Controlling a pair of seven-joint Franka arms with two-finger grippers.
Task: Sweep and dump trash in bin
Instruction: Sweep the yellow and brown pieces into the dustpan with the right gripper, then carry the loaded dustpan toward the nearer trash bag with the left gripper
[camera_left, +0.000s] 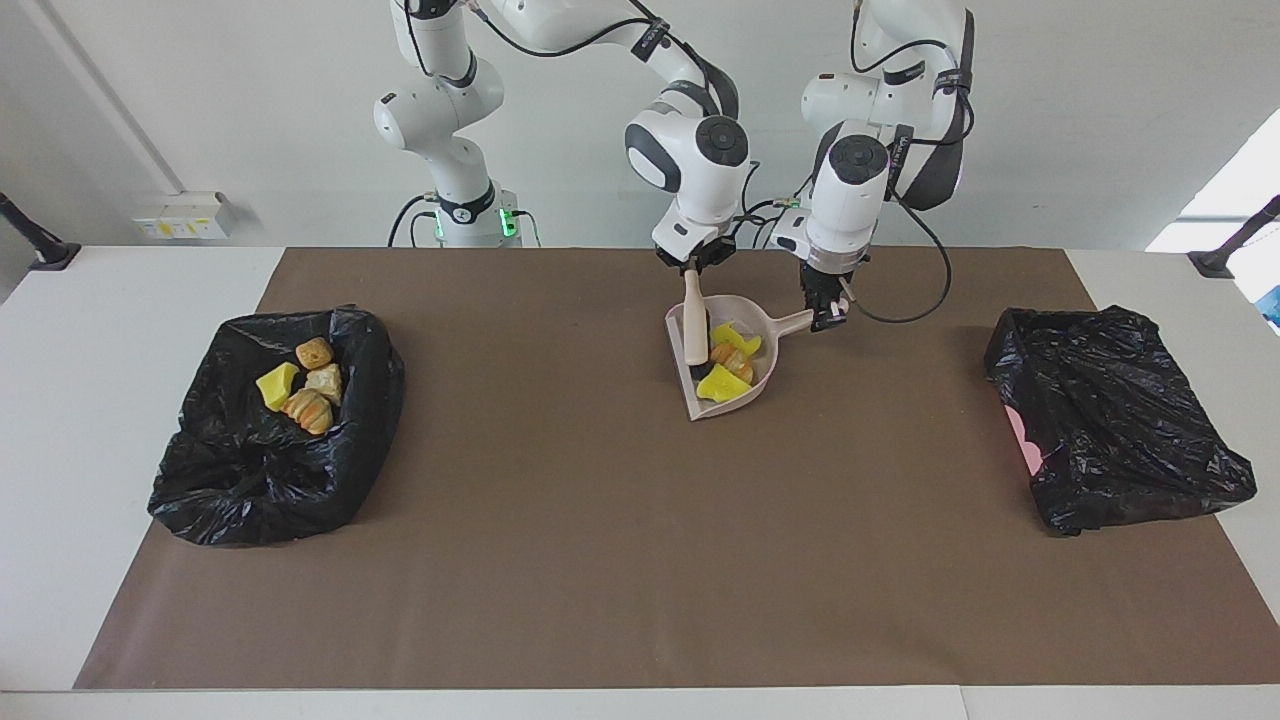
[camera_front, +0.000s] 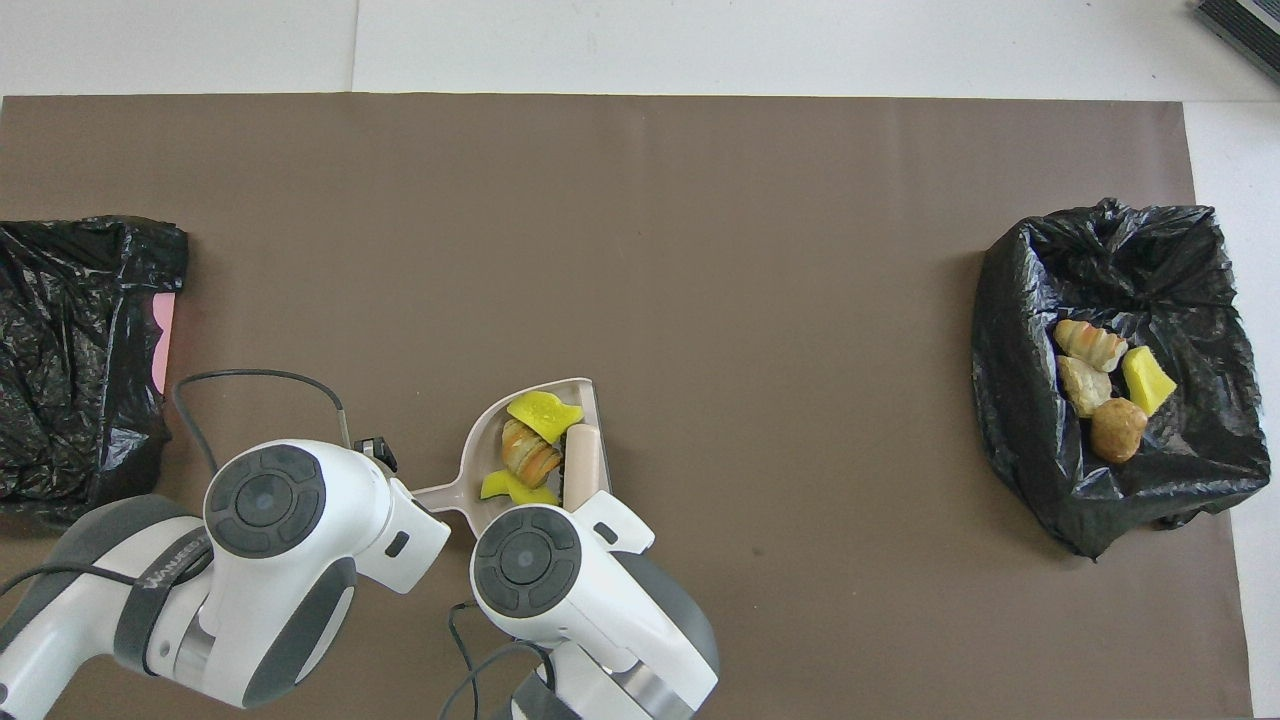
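In the facing view we see the right gripper (camera_left: 694, 268) closed on the top of a pale cream brush handle (camera_left: 694, 327), which stands nearly upright with its lower end inside the pale pink plastic dustpan (camera_left: 695, 396). The left gripper (camera_left: 824, 315) is clamped on the end of that dustpan's short handle, and the pan rests on the brown paper sheet (camera_left: 620, 560) that covers the white surface (camera_left: 120, 290), with its open lip turned toward the right arm's end. Three pieces of trash (camera_left: 728, 362) lie in the pan just beside the brush: two bright yellow sponge scraps with a golden-brown bread-like lump between them. Toward the right arm's end sits an open bin lined with a black plastic bag (camera_left: 270, 470), and in it we count four more chunks (camera_left: 305, 385), one yellow and three tan or brown. A second black bag (camera_left: 1120, 420), closed over with a strip of pink showing at its edge, lies toward the left arm's end. In the overhead view both wrists hide their own fingers, so there we cannot tell how they stand, though the brush handle (camera_front: 582, 467) emerges from under the right wrist along the pan's lip. The dustpan (camera_front: 485, 440) holds the same three pieces (camera_front: 530, 450), well apart from the lined bin (camera_front: 1020, 400) and the four chunks (camera_front: 1100, 385) inside it.
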